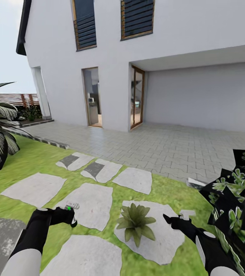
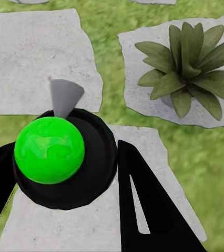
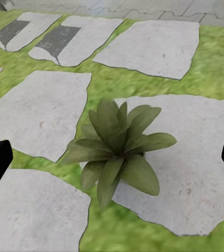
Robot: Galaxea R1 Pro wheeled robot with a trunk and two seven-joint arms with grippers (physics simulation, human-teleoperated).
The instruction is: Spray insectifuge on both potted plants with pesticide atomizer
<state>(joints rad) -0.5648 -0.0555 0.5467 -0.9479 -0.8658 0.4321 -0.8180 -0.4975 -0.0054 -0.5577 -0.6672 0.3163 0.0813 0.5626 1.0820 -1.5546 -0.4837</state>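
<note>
Black and bright green, the pesticide atomizer (image 1: pixel 71 206) sits clamped in the left claw (image 1: pixel 68 215) with its cone nozzle (image 2: pixel 64 97) over a stepping stone (image 2: pixel 36 60), aimed short of the potted plant (image 1: pixel 135 222), which lies on the next stone (image 1: pixel 164 237) between both arms. To spray well, I judge the left wrist should swing the nozzle toward the rosette's centre and sweep across every leaf. Open lawn (image 1: pixel 42 161) and paving leave free room ahead, though the right claw (image 1: pixel 176 221), spread wide and empty, hangs near a dark leafy shrub (image 1: pixel 237 207) at the right edge.
</note>
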